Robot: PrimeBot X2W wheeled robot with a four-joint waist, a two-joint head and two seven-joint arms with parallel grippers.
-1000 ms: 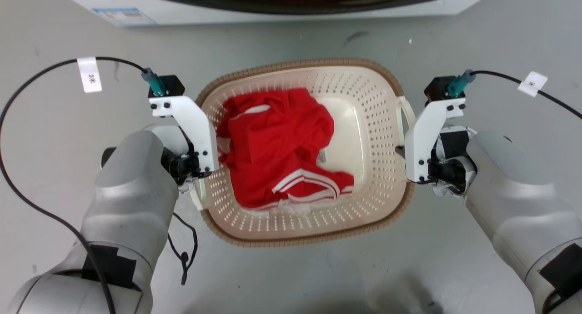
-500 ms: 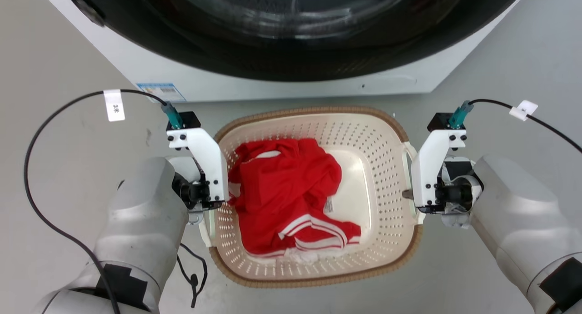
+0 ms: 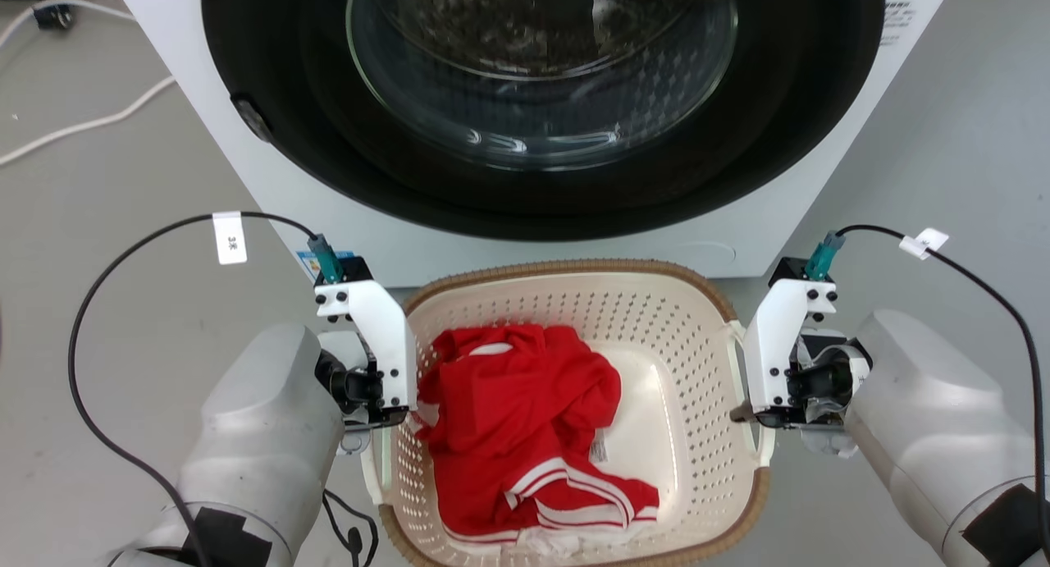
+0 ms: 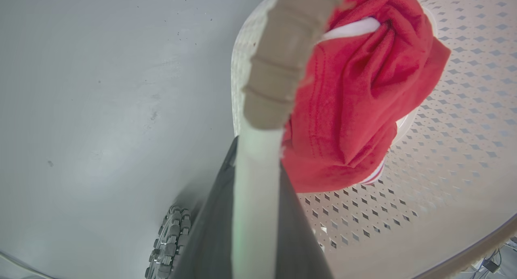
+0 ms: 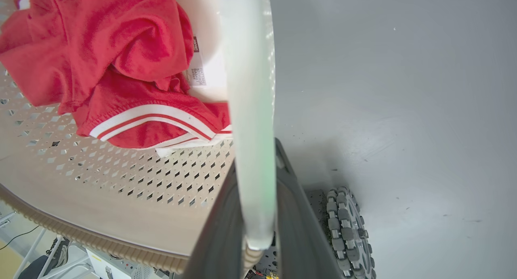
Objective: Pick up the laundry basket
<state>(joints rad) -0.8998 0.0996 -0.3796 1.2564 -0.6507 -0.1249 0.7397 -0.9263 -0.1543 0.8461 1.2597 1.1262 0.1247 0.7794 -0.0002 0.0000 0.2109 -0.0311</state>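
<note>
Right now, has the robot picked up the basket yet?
Gripping looks done: the left gripper and right gripper are each shut on a white handle of the laundry basket. Lifting is in hand: it seems to hang above the floor, red clothing inside. Left: perhaps only raising it higher.

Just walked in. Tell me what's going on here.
The robot is holding the laundry basket by its two white side handles. The left gripper is shut on one handle and the right gripper on the other. A red garment with white stripes lies crumpled inside. The basket is right in front of a washing machine, and the wrist views suggest it hangs above the grey floor.
</note>
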